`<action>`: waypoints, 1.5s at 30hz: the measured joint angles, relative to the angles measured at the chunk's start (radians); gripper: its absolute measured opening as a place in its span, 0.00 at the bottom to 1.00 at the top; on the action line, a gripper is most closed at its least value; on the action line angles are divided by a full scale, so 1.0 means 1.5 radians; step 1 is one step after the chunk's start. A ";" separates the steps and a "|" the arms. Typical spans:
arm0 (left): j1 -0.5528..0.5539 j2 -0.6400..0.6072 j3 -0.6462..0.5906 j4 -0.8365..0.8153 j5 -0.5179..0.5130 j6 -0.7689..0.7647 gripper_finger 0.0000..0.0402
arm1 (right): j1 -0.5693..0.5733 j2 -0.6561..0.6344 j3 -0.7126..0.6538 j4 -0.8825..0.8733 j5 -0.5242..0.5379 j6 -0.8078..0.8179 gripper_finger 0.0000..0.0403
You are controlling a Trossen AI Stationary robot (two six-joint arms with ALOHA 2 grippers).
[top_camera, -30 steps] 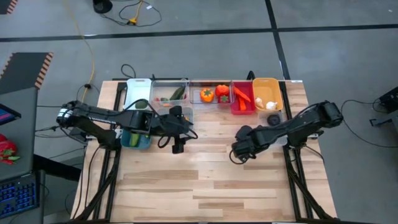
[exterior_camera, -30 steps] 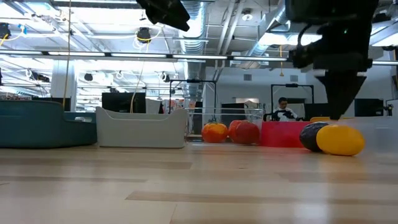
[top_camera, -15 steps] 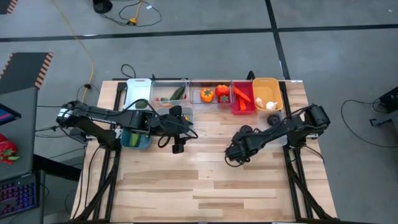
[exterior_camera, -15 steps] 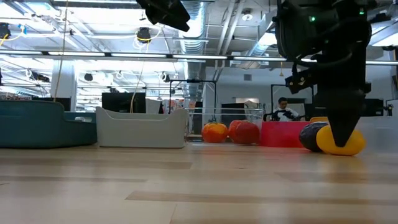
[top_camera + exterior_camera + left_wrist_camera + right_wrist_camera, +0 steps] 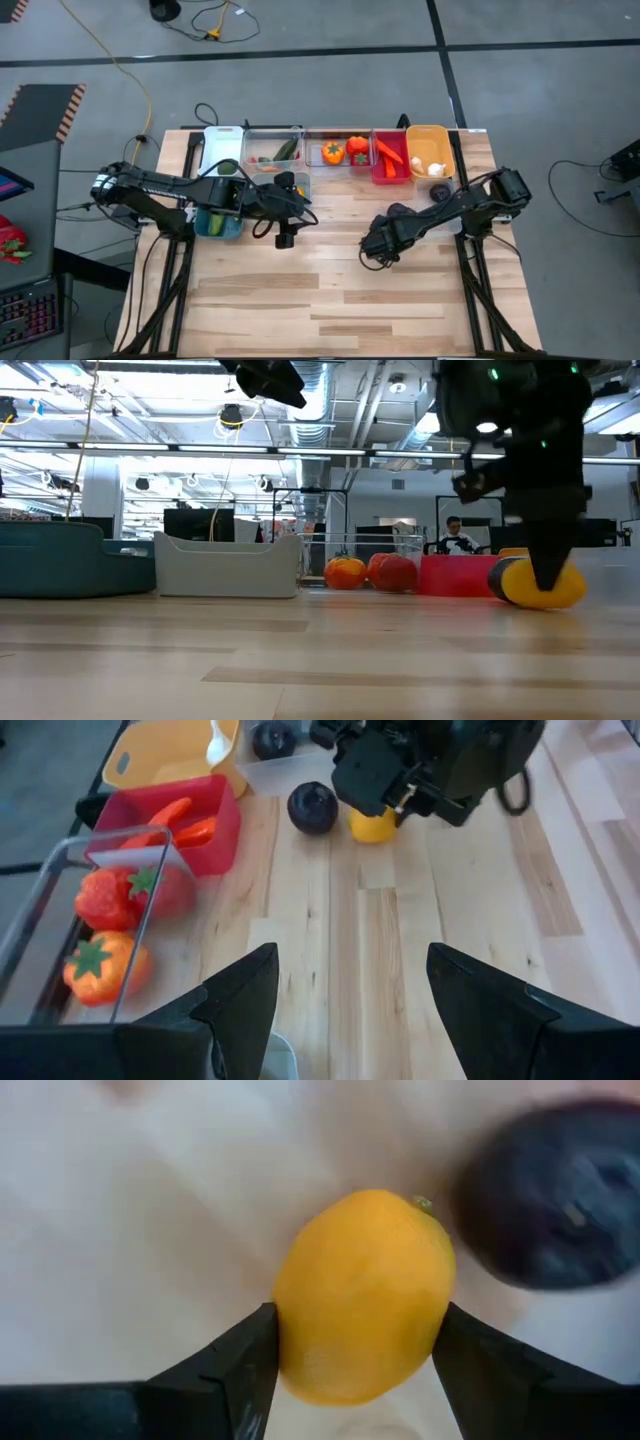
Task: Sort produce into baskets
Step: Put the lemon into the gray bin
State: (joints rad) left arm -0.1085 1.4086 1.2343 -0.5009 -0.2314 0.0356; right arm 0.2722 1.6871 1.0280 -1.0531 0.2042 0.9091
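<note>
Wooden slats form the table, which stands on a grey floor crossed by dark tape lines; the low view looks past it into a lit workshop where a person sits at a monitor.

Right gripper: lowered to the table surface, near the middle of the table. The right wrist view shows both fingers set against opposite sides of a yellow lemon, touching it, so the jaws are closed on the fruit. In the low view the lemon rests on the wood with the dark gripper down over it. A purple ball lies just beside the lemon and outside the fingers; the left wrist view also shows this purple ball next to the lemon.

Baskets: along the table's far edge, beyond the right gripper, stand an orange tub holding white garlic, a red tub holding carrots, and a clear tub holding an orange pepper and a red pepper. A second clear tub holds a cucumber; a white tub stands at the end.

Left gripper: held above the table, well apart from the right gripper, jaws partly open and holding nothing. A teal tub lies under its arm.
</note>
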 joint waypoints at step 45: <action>-0.108 0.000 0.000 0.113 0.045 0.181 0.61 | -0.017 -0.001 0.405 0.217 -0.074 -0.369 0.65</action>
State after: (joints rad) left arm -0.2707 1.4090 1.2343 -0.3316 -0.1645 0.3074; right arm 0.2459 1.6859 1.6356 -0.7276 0.0937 0.3555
